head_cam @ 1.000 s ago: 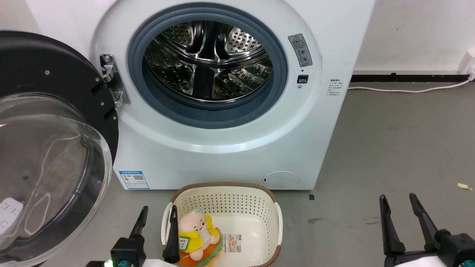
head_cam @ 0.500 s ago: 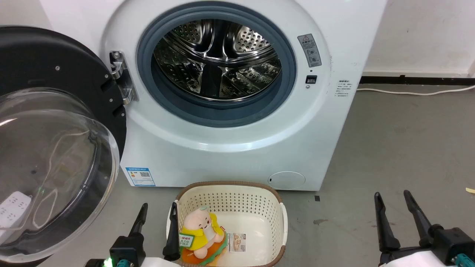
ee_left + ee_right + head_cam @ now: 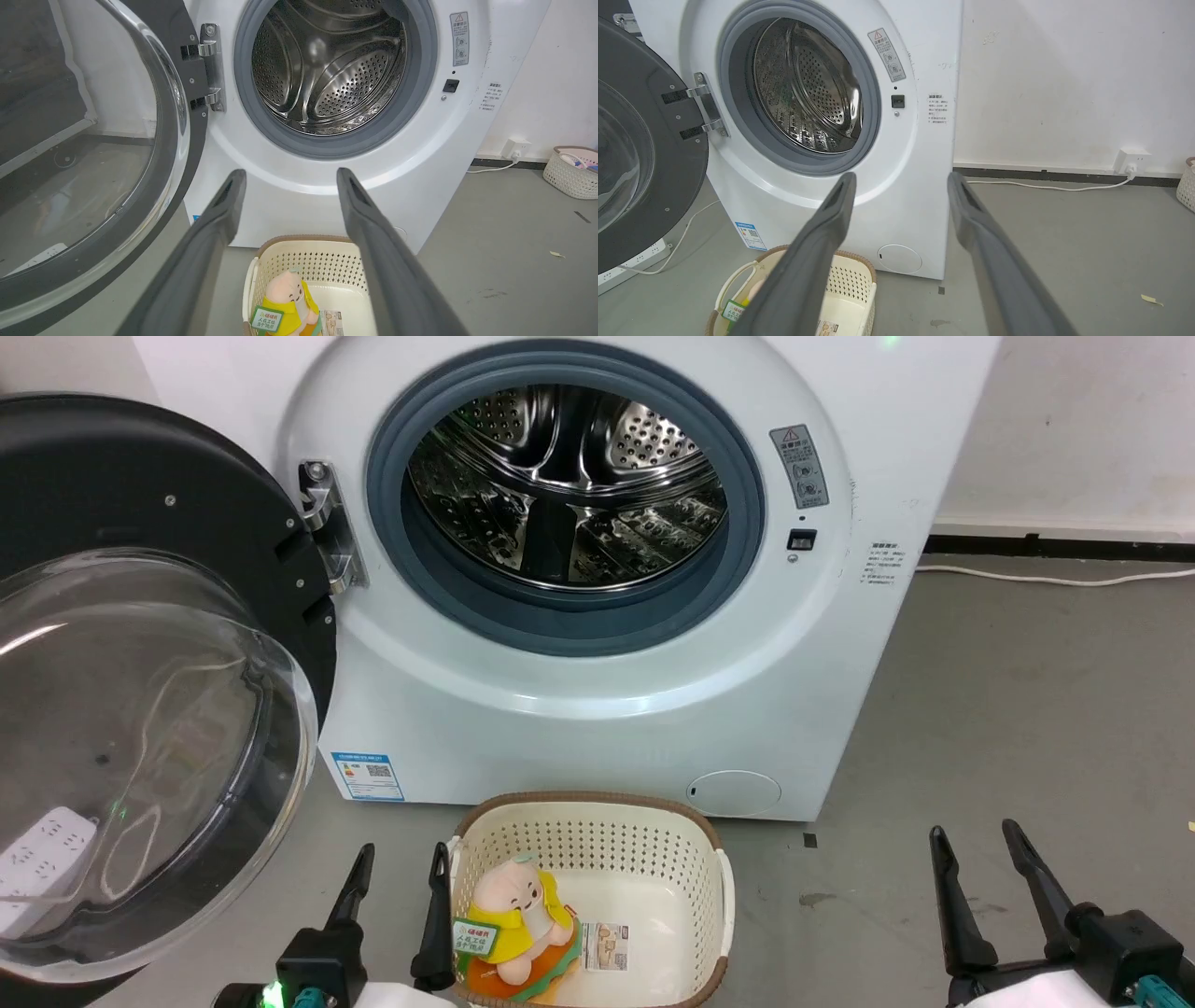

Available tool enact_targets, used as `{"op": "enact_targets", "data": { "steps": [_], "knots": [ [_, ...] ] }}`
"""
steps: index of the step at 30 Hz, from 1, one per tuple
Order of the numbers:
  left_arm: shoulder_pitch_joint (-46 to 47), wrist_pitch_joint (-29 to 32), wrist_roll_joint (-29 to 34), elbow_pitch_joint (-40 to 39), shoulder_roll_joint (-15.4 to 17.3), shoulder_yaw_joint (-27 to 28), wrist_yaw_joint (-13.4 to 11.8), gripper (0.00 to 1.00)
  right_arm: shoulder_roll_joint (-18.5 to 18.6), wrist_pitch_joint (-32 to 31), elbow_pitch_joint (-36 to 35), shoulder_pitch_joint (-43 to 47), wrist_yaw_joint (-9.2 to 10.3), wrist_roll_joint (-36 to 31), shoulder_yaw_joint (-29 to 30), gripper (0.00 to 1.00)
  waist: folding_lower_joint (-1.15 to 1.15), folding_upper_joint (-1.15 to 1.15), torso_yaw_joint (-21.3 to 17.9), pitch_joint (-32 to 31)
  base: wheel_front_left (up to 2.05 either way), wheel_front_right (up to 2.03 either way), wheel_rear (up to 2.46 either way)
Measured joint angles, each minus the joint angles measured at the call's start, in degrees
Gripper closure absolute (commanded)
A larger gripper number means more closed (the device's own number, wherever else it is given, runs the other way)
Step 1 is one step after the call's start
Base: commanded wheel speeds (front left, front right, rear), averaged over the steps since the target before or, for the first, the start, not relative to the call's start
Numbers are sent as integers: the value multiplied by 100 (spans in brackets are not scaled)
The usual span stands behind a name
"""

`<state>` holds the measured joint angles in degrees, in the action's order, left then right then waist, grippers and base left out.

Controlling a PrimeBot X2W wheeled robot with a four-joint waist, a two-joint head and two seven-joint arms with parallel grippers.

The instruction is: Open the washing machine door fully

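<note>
Black washing machine door (image 3: 112,476) stands wide; left hand (image 3: 402,849), right hand (image 3: 972,828) both open, empty. Risk: my left hand snags adjacent laundry basket (image 3: 721,896).

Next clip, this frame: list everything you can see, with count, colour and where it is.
washing machine: 1, white, centre
washing machine door: 1, black with clear glass, open at left
drum: 1, steel, inside the grey ring
laundry basket: 1, cream with brown rim, floor before the machine
plush toy: 1, pink and yellow, in that basket
power strip: 1, white, floor behind the door
cable: 1, white, floor along right wall
second basket: 1, pale, far right
left gripper: 1, dark, open, lower left
right gripper: 1, dark, open, lower right
</note>
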<state>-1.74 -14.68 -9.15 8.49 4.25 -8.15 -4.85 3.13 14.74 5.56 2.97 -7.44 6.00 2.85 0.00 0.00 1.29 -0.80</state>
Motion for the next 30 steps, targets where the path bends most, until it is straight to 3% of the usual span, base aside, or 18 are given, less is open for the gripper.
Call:
{"op": "enact_targets", "data": {
  "steps": [8, 9, 30],
  "knots": [
    [-1, 0, -2, 5, -26, 38, 60, 0, 0, 0, 0, 0, 0, 1, -11, 0, 0, 0, -2, -11, 0, 0, 0],
    [-1, 2, -3, 5, -24, 37, 67, 100, 0, -2, -1, 1, 1, 1, -12, 100, 0, 0, -2, -11, 0, 0, 0],
    [-2, 185, 59, -84, -19, 111, 100, 100, 0, -162, -44, 2, 1, -57, -33, 100, 0, 0, -19, 1, 0, 0, 0]
  ]
}}
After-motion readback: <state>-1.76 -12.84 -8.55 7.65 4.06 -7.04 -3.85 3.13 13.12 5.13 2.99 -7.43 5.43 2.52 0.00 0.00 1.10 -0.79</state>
